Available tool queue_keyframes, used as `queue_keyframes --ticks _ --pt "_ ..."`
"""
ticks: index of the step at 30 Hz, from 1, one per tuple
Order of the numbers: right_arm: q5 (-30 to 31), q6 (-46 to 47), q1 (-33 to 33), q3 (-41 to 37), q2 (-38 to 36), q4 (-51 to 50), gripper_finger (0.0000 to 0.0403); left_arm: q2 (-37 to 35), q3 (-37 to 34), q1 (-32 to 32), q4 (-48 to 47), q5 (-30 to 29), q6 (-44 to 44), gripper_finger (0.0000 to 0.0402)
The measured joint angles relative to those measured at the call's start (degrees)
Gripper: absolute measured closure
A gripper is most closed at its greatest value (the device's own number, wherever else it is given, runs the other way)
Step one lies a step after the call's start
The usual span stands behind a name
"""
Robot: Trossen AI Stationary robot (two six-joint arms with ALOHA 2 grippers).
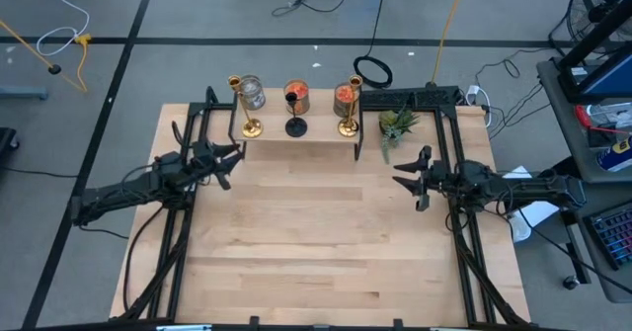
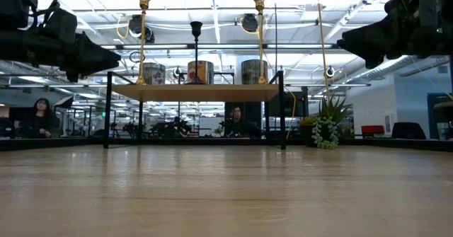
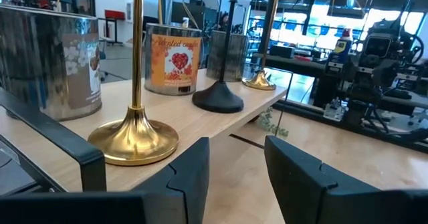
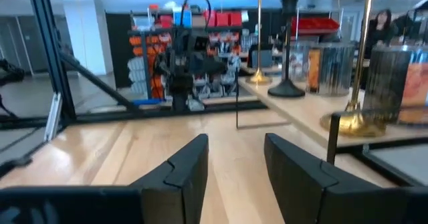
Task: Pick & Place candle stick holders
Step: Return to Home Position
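Note:
Three candle stick holders stand upright on their round bases on a raised wooden shelf [image 1: 296,145] at the table's far side: a gold one at the left [image 1: 250,126], a black one in the middle [image 1: 295,125] and a gold one at the right [image 1: 348,126]. My left gripper [image 1: 233,160] is open and empty, just short of the shelf's left end, with the left gold holder's base [image 3: 134,138] close ahead of it. My right gripper [image 1: 408,176] is open and empty, to the right of the shelf and nearer the table's near edge; the right gold holder [image 4: 353,120] shows in its wrist view.
Three round jars [image 1: 253,94] [image 1: 298,98] [image 1: 344,96] stand on the shelf behind the holders. A small green plant [image 1: 397,125] stands right of the shelf. Black frame rails [image 1: 197,124] [image 1: 456,124] run along both sides. The wooden table top [image 1: 316,242] lies in front.

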Motion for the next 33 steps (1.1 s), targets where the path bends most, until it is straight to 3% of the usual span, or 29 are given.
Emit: queue_keyframes --ticks 10,19,33 --pt "0.00 6.04 0.00 -0.13 -0.44 -10.97 0.0261 0.00 -0.07 0.00 0.96 0.02 0.14 0.0252" --pt "0.01 -0.94 0.00 -0.19 -0.52 -12.76 0.0261 0.00 -0.06 0.02 1.01 0.04 0.12 0.0252" --pt "0.02 -1.31 0.00 -0.22 -0.50 -12.39 0.0261 0.00 -0.05 0.00 1.09 0.09 0.08 0.0252"
